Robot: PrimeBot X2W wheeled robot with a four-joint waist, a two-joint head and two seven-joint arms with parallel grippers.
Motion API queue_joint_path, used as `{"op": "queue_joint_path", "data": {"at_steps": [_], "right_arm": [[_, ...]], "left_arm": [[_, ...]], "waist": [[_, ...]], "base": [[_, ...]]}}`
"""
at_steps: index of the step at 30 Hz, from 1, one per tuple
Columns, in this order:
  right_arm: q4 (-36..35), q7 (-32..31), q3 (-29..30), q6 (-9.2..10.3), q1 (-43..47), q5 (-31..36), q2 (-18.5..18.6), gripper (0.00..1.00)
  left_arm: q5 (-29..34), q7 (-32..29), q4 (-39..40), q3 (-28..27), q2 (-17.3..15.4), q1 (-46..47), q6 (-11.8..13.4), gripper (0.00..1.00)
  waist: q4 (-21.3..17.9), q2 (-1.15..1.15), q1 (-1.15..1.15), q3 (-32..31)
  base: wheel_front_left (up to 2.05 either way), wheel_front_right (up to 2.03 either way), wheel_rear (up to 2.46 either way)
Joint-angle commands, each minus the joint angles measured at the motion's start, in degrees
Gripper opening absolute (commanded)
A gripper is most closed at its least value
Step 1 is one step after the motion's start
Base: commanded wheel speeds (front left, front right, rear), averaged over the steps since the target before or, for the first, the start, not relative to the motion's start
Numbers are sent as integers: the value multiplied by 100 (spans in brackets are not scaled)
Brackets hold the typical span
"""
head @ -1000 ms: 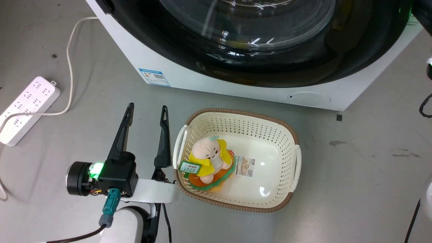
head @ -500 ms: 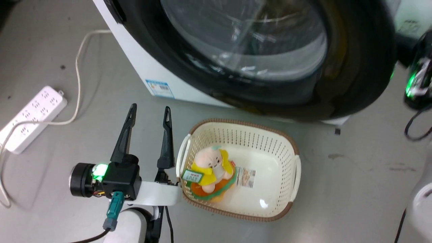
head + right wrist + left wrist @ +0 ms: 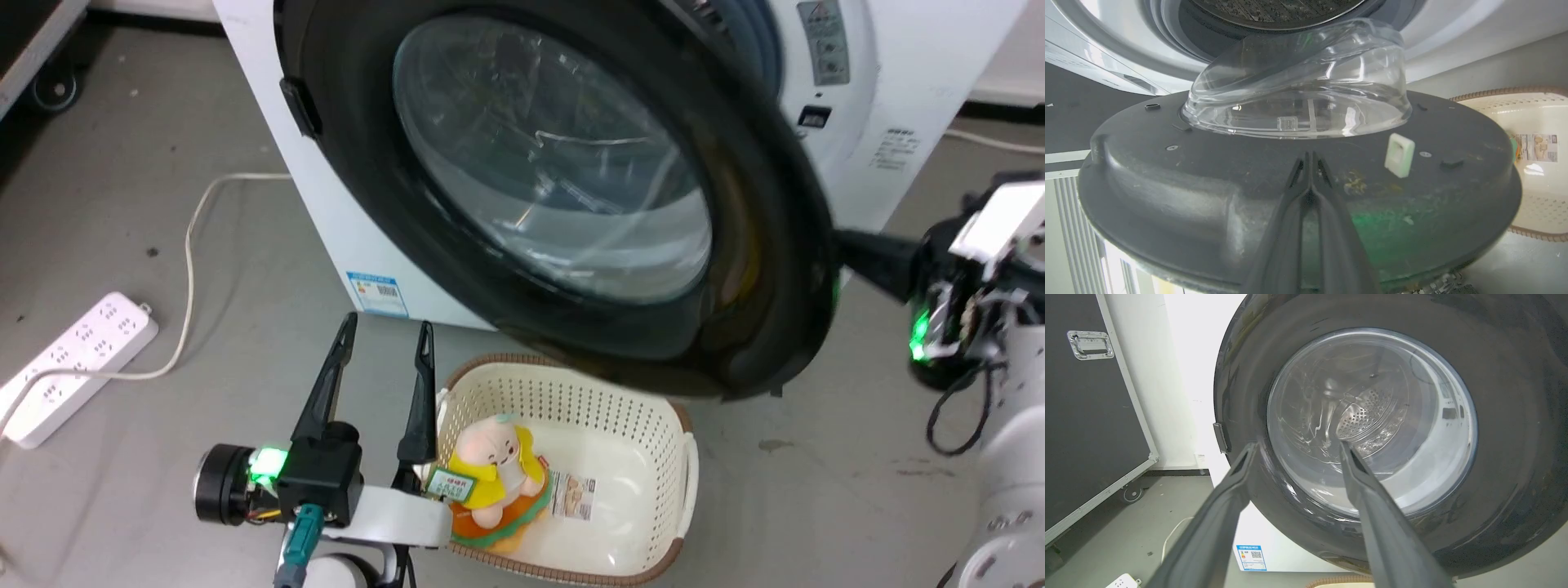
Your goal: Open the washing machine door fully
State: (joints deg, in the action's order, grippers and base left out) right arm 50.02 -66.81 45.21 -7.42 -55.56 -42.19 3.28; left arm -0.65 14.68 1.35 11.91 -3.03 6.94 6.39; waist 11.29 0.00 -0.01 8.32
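Right wrist view: your right tool, fingers closed on nothing, meets the inner face of the washing machine door, so push outward; left tool, open, faces its front

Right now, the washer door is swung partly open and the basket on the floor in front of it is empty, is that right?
Not quite. The basket is not empty: a plush toy lies in it, as the head view shows. The rest holds: the door is swung partly open.
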Motion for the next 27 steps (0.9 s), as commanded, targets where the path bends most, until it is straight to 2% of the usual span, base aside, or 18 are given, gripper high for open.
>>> {"op": "queue_joint_path", "data": {"at_steps": [1,8,16,22,27], "right_arm": [[78,-50,-124,-7,181,-177,-39,0],[245,-141,-1055,-7,705,-1289,-39,0],[112,-184,-2497,-7,1469,-2830,-40,0],[-413,6,-3834,-7,2225,-4083,-40,0],[-1004,465,-4902,-7,2834,-4968,-40,0]], "left_arm": [[14,32,-25,1,-34,-84,-17,100],[20,32,-53,43,-92,-310,-36,100],[60,32,-119,166,-230,-580,-121,100],[70,32,-147,262,-321,-759,-162,100],[97,32,-207,429,-373,-871,-243,100]], "waist": [[-31,0,1,-104],[-44,0,1,-352],[11,0,1,-574],[62,0,1,-667],[82,0,1,-724]], "base": [[0,0,0],[0,0,0],[0,0,0],[0,0,0],[0,0,0]]}}
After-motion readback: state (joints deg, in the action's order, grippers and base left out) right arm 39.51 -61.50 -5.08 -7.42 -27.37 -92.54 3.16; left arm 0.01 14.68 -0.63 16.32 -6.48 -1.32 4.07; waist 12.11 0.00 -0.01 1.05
